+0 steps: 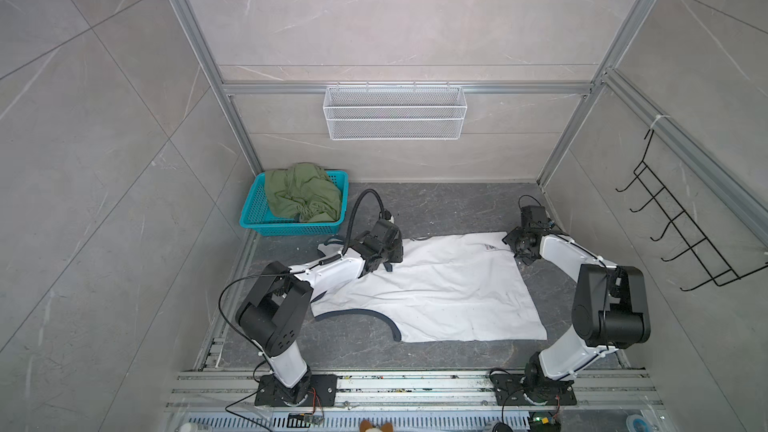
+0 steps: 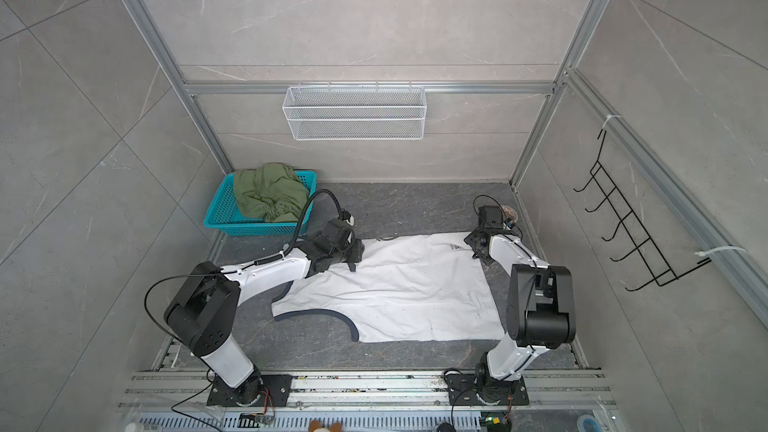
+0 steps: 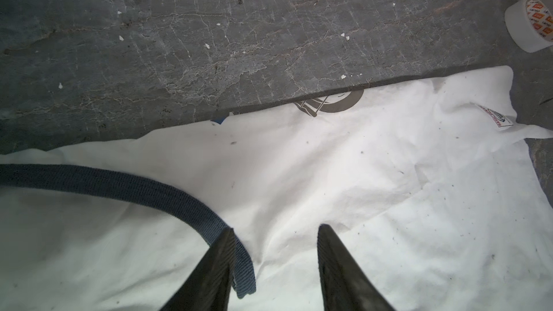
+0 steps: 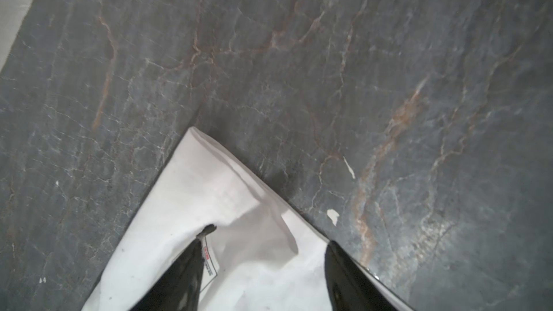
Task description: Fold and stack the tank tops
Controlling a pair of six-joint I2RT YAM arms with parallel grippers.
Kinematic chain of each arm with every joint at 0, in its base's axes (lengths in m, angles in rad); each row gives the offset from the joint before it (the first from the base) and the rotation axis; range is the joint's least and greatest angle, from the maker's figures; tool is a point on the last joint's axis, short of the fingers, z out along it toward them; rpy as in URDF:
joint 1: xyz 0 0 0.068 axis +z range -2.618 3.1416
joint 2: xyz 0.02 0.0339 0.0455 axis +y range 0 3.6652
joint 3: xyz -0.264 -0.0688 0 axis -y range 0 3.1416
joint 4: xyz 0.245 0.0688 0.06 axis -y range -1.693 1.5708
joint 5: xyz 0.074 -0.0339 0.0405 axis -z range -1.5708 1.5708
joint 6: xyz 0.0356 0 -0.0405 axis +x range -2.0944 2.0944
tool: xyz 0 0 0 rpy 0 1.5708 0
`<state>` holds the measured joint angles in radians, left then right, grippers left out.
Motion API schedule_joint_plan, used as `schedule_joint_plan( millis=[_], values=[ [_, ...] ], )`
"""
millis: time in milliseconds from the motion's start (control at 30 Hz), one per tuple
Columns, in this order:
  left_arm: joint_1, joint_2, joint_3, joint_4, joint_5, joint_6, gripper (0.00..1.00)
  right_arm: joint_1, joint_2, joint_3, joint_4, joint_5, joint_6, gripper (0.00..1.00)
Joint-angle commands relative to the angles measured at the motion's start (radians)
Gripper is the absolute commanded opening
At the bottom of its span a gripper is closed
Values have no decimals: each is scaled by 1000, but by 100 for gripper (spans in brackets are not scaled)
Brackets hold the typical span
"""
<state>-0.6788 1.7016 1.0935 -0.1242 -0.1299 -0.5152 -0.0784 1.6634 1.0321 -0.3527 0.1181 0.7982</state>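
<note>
Now the table (image 1: 436,209) carries the white top (image 1: 436,284), spread; the basket (image 1: 253,211) holds the green top (image 1: 301,193). Left gripper (image 3: 275,264) and right gripper (image 4: 263,264) (both wide, empty) sit over the white top; trim (image 3: 149,186) lies below 1 left finger.

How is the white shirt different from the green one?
The white tank top lies spread on the table; the olive green tank top is bunched in the teal basket. The left gripper and right gripper are over the white one; none is near the green one. Both are cloth.
</note>
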Motion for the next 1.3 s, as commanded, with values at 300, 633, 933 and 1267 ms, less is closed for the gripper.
schedule_joint_plan(
  millis=[300,633,933,1267],
  values=[
    [-33,72,46,-180,31,-140,60,-43,34,-49,52,-168,52,71],
    [-33,127,72,-200,15,-148,54,-43,66,-43,35,-175,50,64],
    [-33,146,77,-193,13,-145,37,-44,84,-28,50,-142,38,40],
    [-32,158,78,-187,-3,-137,20,-43,83,-20,40,-106,18,22]
  ],
)
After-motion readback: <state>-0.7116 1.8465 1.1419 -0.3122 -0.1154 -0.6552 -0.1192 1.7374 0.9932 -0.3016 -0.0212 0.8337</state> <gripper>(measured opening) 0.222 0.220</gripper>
